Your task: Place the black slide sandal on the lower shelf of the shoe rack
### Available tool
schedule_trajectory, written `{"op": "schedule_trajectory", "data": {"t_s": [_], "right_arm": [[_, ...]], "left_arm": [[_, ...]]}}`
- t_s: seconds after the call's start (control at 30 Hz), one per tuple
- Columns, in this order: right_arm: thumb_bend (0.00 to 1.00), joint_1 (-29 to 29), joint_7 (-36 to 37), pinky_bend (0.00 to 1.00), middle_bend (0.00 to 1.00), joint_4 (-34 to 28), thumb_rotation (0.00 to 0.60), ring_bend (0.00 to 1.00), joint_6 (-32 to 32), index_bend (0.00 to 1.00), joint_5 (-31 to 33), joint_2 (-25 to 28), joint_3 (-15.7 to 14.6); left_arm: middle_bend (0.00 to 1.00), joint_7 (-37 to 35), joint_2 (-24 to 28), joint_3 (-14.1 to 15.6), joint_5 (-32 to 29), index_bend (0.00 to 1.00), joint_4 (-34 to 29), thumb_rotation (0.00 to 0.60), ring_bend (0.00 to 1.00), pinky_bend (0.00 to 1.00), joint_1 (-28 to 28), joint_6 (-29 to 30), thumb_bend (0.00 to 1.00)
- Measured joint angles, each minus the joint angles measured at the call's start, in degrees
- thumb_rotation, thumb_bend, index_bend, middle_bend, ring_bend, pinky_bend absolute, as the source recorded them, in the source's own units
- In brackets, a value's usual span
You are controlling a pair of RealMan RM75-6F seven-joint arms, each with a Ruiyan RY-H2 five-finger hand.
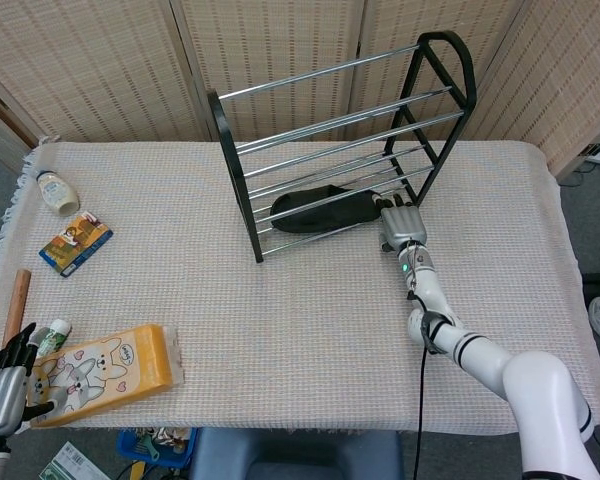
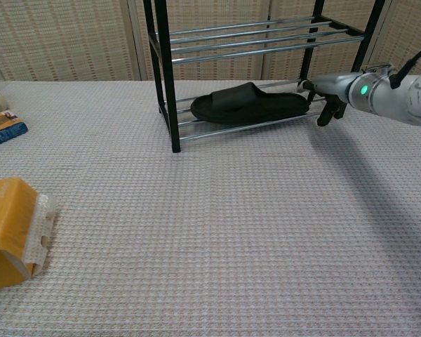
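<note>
The black slide sandal [image 1: 325,207] [image 2: 251,105] lies flat on the lower bars of the black-framed shoe rack [image 1: 242,180] [image 2: 161,70], toe towards the rack's left end. My right hand [image 1: 402,225] [image 2: 326,91] hovers just off the sandal's right end, beside the rack's right post. Its fingers are apart and hold nothing; whether a fingertip touches the heel is unclear. My left hand [image 1: 2,385] sits at the table's near left corner with fingers spread and empty, seen only in the head view.
A yellow bunny-print package [image 1: 105,372] [image 2: 10,228] lies beside my left hand. Further left are a small tube [image 1: 50,335], a wooden stick [image 1: 17,300], a blue-orange packet [image 1: 75,242] and a white bottle [image 1: 57,192]. Woven screens stand behind the table.
</note>
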Motion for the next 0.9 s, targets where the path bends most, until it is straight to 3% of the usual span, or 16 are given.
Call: {"op": "schedule_trajectory", "data": {"t_s": [0.37,0.77,0.9], "right_arm": [[0.49,-0.48,0.95,0.16,0.14,-2.71,0.6,0.03,0.34,0.0,-2.47,0.71,-0.85],[0.49,-3.77,4.29,0.16,0.14,-18.51,0.6,0.03,4.62,0.0,-12.04,7.52,-3.26],[0.49,-4.59,6.33,0.16,0.15,-21.15,0.6,0.04,6.95,0.0,-14.46,9.55,-3.08]], "left_arm": [[0.0,-0.81,-0.26,-0.03,-0.09,0.09,0.7,0.6,0.0,0.17,0.11,0.0,0.24],[0.0,-1.61,-0.55,0.05,-0.04,0.09,1.36,0.6,0.0,0.17,0.11,-0.29,0.24],[0.0,-1.55,-0.57,0.05,-0.02,0.09,1.38,0.6,0.0,0.17,0.06,-0.38,0.24]]}}
